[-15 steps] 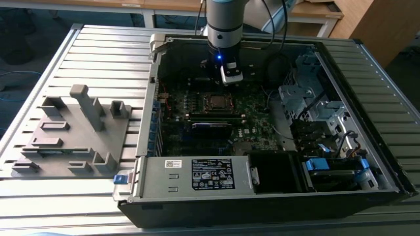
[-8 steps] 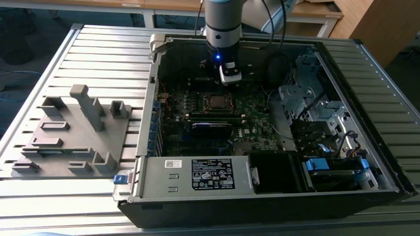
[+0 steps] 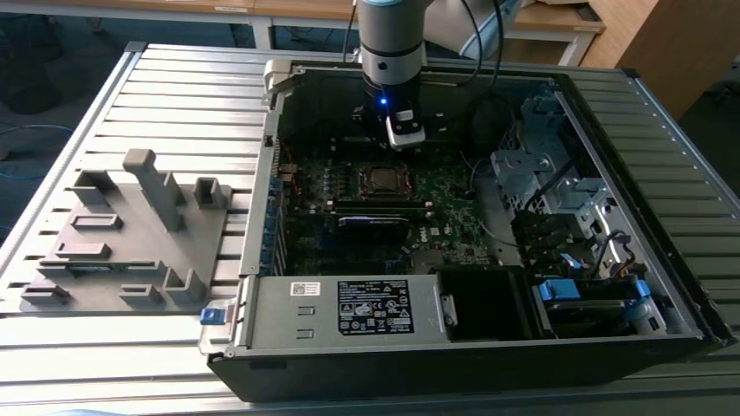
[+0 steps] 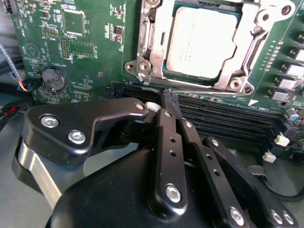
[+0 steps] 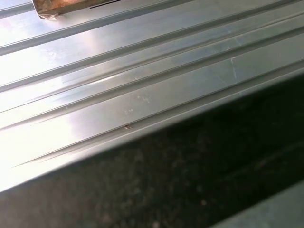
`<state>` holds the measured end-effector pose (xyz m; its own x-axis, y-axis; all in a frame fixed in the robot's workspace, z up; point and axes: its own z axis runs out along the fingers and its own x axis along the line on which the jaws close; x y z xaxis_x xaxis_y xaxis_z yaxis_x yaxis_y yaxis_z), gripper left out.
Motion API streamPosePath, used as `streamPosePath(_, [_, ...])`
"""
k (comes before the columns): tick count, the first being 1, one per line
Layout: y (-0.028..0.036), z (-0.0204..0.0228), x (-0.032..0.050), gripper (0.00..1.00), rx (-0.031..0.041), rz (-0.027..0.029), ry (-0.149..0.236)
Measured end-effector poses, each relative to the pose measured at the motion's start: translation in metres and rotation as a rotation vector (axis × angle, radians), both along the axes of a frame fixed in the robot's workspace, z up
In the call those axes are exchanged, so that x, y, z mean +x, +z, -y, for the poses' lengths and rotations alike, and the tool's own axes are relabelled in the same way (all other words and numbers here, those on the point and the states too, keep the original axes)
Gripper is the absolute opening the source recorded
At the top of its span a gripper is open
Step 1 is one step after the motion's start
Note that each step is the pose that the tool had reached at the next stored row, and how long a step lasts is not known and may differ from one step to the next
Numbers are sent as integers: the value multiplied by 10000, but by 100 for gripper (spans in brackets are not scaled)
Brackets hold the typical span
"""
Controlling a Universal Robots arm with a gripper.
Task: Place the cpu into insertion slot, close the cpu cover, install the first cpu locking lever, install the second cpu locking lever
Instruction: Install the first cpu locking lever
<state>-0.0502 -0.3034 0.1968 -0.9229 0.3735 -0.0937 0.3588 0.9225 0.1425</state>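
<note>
The cpu [image 4: 199,40], with its dull silver top, lies flat in the insertion slot [image 3: 380,178] on the green motherboard. The cpu cover [image 4: 151,45], a silvery frame, lies down around it, the chip showing through its window. A thin wire locking lever [image 4: 209,90] runs along the socket edge nearest my gripper. In the second wrist view my gripper [image 4: 169,100] has its black fingers [image 4: 164,137] pressed together, tips right at that lever's edge of the socket. I see nothing held between them. In the exterior view the gripper [image 3: 397,146] hangs just behind the socket inside the case.
Long black memory slots [image 4: 228,118] lie between the gripper and the socket, and a coin battery [image 4: 52,78] sits to one side. The open computer case [image 3: 647,286] walls the board in. A grey fixture block [image 3: 127,234] stands on the ridged metal table [image 5: 142,71] at the exterior view's left.
</note>
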Motion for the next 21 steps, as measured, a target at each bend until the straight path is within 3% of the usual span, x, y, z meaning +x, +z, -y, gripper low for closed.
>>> streamPosePath(21, [-16,24,0,11,-35,14,-1])
